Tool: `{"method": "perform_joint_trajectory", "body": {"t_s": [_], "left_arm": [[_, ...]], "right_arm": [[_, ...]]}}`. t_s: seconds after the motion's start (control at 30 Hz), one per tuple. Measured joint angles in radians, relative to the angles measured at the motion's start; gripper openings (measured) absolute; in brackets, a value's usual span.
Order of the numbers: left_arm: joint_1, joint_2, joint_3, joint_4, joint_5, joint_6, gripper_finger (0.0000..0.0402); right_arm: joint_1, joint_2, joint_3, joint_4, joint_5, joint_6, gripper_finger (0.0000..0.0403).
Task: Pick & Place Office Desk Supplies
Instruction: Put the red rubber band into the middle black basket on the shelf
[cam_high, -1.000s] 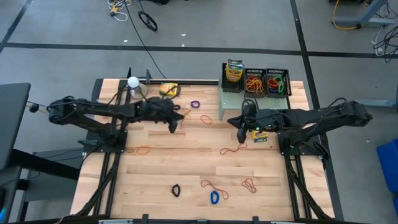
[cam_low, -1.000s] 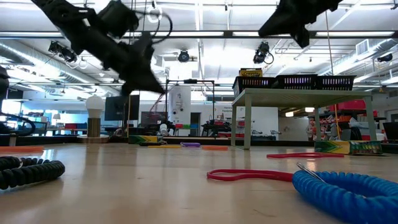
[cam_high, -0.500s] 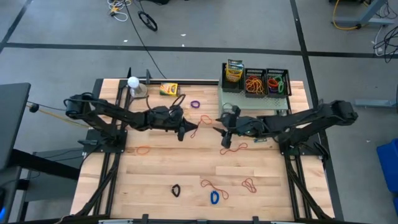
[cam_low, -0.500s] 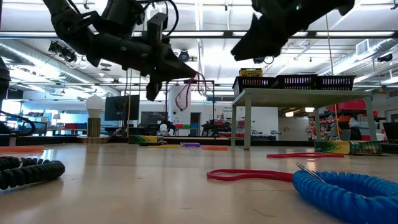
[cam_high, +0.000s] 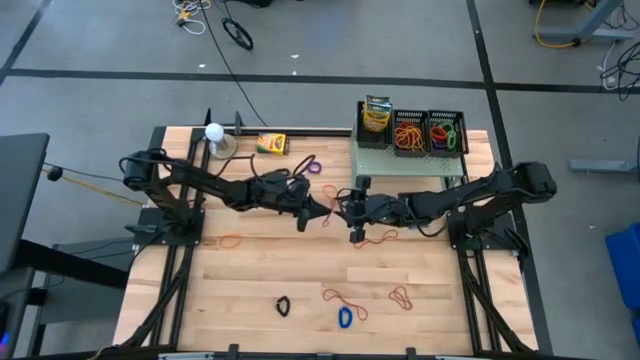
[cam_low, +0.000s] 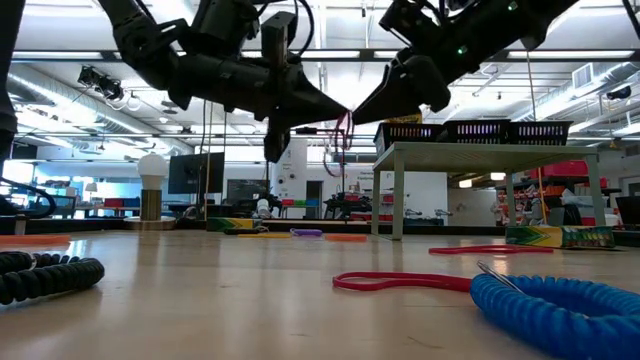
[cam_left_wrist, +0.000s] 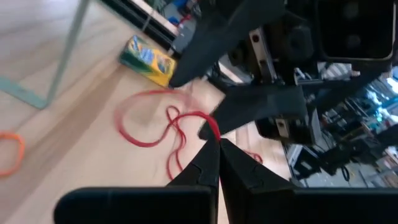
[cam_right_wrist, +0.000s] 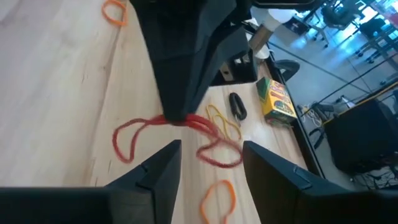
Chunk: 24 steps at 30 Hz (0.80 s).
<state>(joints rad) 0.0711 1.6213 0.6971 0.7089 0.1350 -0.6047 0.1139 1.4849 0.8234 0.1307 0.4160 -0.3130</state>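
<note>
at the table's left, a white ball on a stand (cam_high: 214, 132) and one crayon box (cam_high: 271, 144) sit near the far edge. the left gripper (cam_high: 325, 213) reaches to mid-table, pinched tight on a red rubber band (cam_right_wrist: 163, 132) that dangles off its tip, clear of the wood. in the low view the band (cam_low: 343, 131) hangs between the two tips. the right gripper (cam_high: 353, 212) faces it from just beside, fingers spread wide and holding nothing; in its wrist view the band lies straight ahead, just beyond the gap between those fingers, its long axis running across them. the coming move looks like a hand-over, so the right gripper, already the nearer free one, would need to slide forward so that the strand passes between its fingers before they shut.

loose bands on the wood, left to right in the high view: one orange (cam_high: 231, 241), one black (cam_high: 283, 305), one purple (cam_high: 309, 166), one orange tangle (cam_high: 342, 297), one blue (cam_high: 346, 318), one red (cam_high: 374, 238), one more red (cam_high: 401, 296). a second crayon box (cam_left_wrist: 148, 59) lies beyond the hanging band in the left wrist view. at far right, three black mesh trays (cam_high: 428, 146) stand in a row on a shelf (cam_high: 372, 156), one with a crayon box (cam_high: 376, 114) upright in it, two holding bands.
</note>
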Motion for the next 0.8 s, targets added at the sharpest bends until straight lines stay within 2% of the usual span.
{"method": "perform_joint_trajectory", "body": {"t_s": [0.2, 0.43, 0.57, 0.8], "left_arm": [[0.0, 0.021, 0.029, -0.003, 0.027, 0.01, 0.0007], [0.0, 0.02, 0.029, -0.007, 0.029, 0.045, 0.0011], [0.0, 0.018, 0.029, -0.014, 0.009, 0.081, 0.004], [0.008, -0.043, 0.028, -0.151, -0.087, 0.132, 0.0116]], "right_arm": [[-0.006, 0.0, 0.0, 0.017, -0.006, 0.041, 0.0142], [-0.007, 0.001, 0.0, 0.032, -0.036, 0.102, 0.0064], [-0.006, -0.006, 0.0, 0.029, -0.011, 0.181, 0.0012], [-0.006, -0.105, 0.0, -0.062, 0.061, 0.283, 0.0018]]}}
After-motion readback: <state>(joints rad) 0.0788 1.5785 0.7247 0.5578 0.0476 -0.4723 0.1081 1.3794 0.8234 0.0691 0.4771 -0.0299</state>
